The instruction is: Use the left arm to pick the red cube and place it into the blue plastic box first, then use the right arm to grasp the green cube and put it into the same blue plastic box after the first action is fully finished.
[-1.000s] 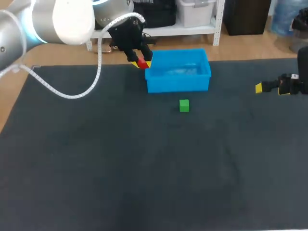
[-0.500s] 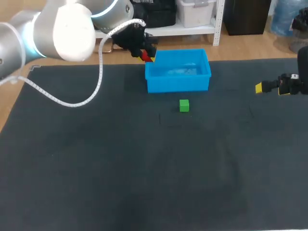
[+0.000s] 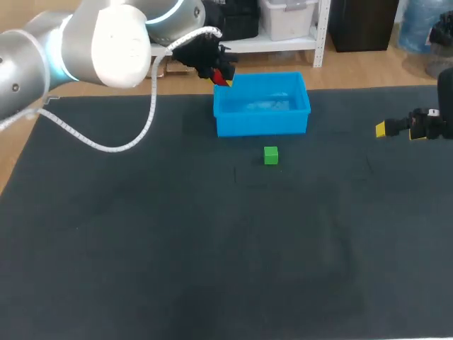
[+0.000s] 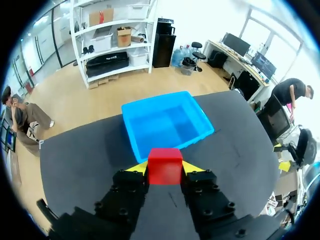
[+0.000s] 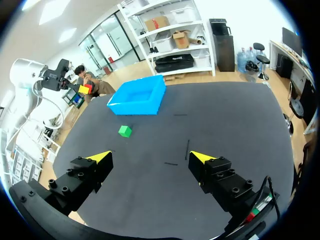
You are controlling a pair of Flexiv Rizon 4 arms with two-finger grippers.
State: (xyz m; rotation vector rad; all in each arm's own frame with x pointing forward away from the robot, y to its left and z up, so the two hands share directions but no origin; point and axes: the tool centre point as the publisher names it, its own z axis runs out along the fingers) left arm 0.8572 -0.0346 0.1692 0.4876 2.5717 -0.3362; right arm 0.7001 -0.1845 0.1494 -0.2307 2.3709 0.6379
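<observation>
Red cube (image 4: 165,166) is pinched between the yellow tips of the left gripper (image 3: 221,76), fingers closed only as far as the cube's width. In the head view that's upper middle of the frame, right at the upper-left corner of the blue plastic box (image 3: 262,127).

My take on the step: it's the carry-over part, and the corner is a bad place to let go. I'd bring the cube well over the middle of the box, drop it down a bit so it doesn't bounce out, and only then open.

The green cube (image 3: 271,155) sits on the table (image 3: 177,248) just below the box in the frame, and looks clear of that path. The right gripper (image 3: 396,130) hangs at the far right edge, spread wide with nothing in it. It should wait its turn.

On views: the head view barely shows the grip, since the gripper body hides it. The left wrist view shows it squarely, plus the box lying ahead of the fingers, not under them. The right wrist view adds that the cube is lifted clear of the table.
</observation>
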